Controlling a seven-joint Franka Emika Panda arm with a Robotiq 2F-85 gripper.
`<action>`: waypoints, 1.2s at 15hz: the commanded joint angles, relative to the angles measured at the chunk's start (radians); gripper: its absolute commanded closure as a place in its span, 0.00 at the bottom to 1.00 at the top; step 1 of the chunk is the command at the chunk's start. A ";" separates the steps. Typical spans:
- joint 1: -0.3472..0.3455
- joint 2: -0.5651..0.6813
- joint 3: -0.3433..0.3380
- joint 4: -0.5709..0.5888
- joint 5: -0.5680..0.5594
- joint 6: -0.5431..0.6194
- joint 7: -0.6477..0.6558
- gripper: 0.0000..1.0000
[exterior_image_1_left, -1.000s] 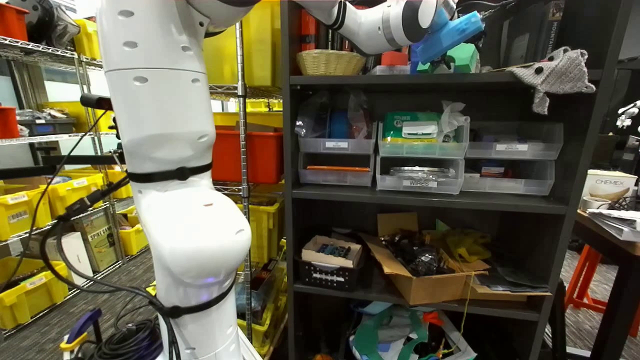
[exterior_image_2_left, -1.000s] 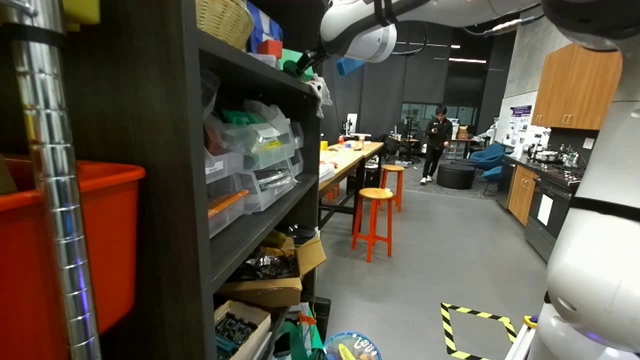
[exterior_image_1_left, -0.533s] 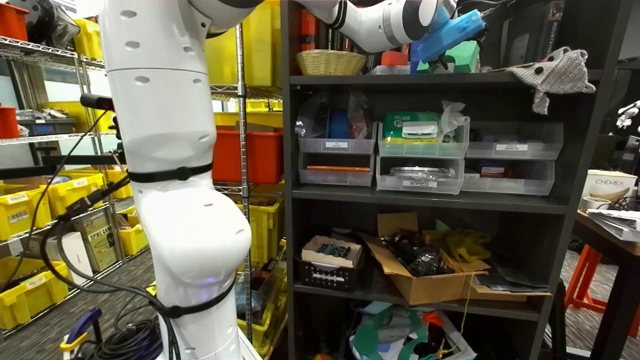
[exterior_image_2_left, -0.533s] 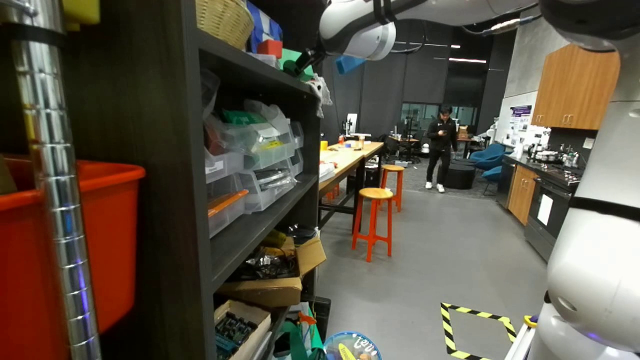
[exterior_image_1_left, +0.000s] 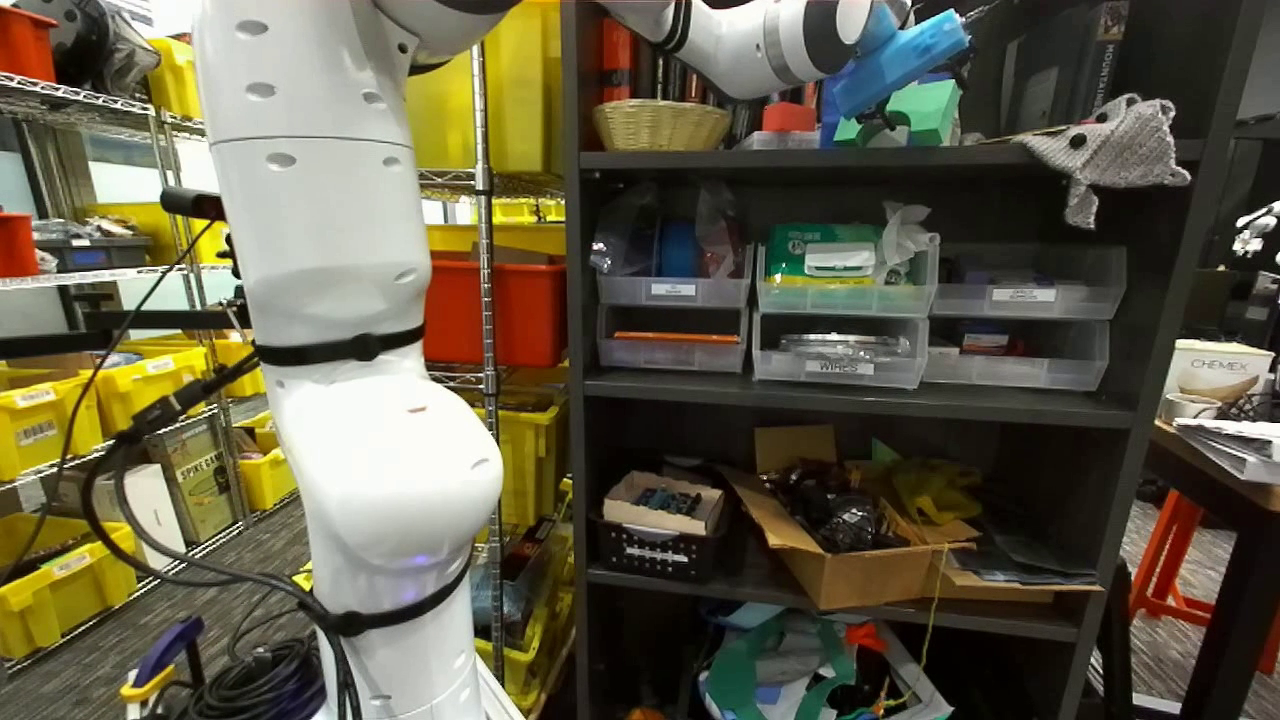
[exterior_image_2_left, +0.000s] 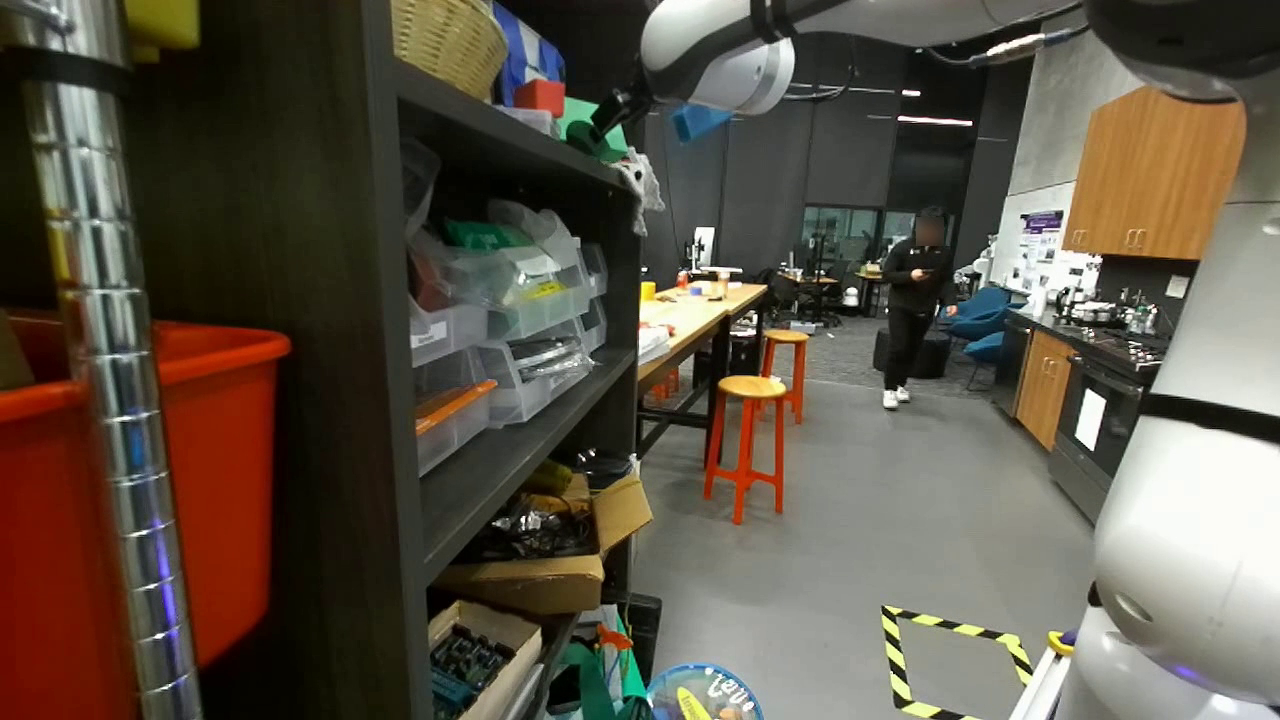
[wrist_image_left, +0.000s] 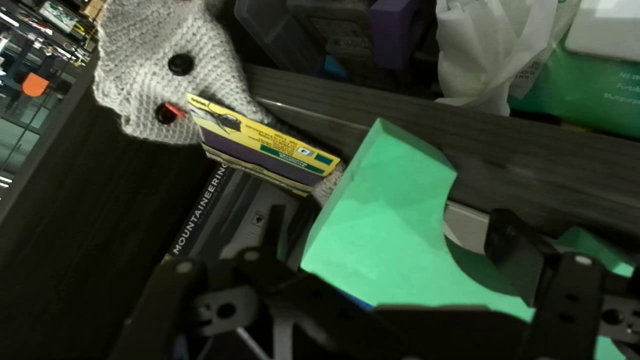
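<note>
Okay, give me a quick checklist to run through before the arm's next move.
1. Gripper open: ok, its fingers stand well apart.
2. Green block lined up between the fingers: ok in the wrist view.
3. Fingers free of contact with the block: cannot tell, depth is unclear.
4. Knitted toy fully on the top shelf: not ok, it hangs over the front edge.
5. Person clear of the arm: ok, far back in an exterior view.

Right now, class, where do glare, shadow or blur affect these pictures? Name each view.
In the wrist view, the black pincer partly merges with shadow while the green block looks bright; in an exterior view, the white arm is partly washed out; in an exterior view, the person's face is blurred and the metal pole has purplish glints.
</note>
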 joint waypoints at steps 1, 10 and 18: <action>0.005 -0.077 0.005 -0.058 0.007 -0.008 0.006 0.00; 0.045 -0.441 -0.004 -0.466 -0.005 0.017 0.088 0.00; 0.060 -0.750 0.009 -0.760 -0.062 -0.106 0.167 0.00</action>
